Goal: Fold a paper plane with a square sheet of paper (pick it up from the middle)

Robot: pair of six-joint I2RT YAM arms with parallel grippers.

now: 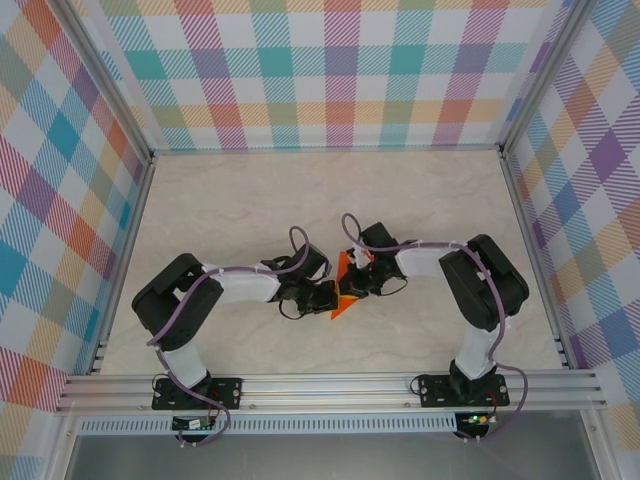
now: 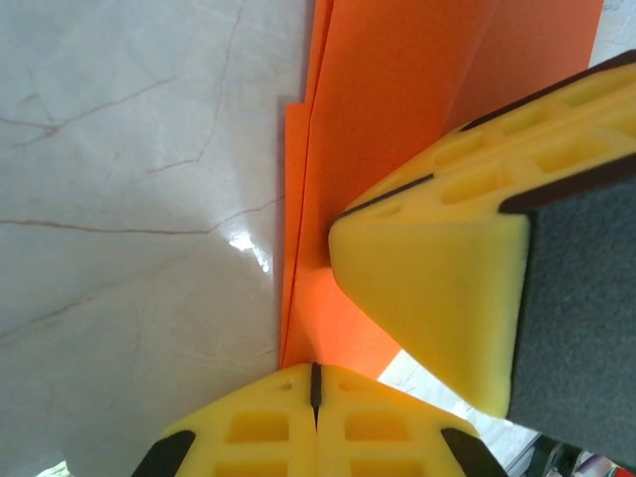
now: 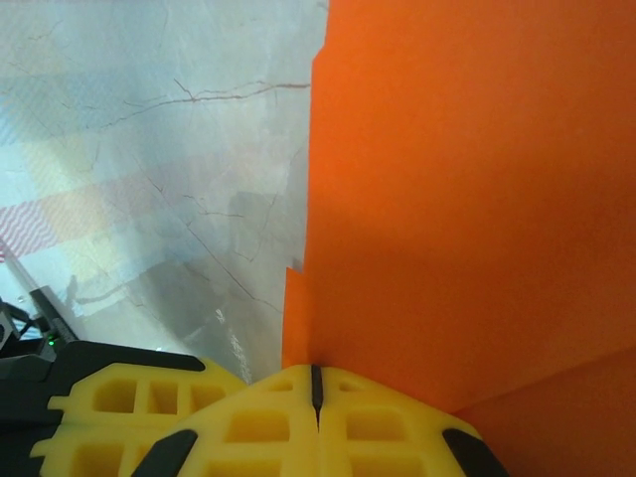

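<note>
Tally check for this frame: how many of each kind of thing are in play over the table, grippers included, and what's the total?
Orange paper, folded into layers: 1
Yellow-fingered grippers, both shut on the paper: 2 (left gripper, right gripper)
Total: 3

Counter (image 1: pixel 250 200): pale cream marble-look surface with thin brown veins (a small glare spot shows in the left wrist view). Walls (image 1: pixel 340 70): three sides, pastel plaid print. Frame rails (image 1: pixel 330 385): silver aluminium, along the counter's near edge and up the corners.
</note>
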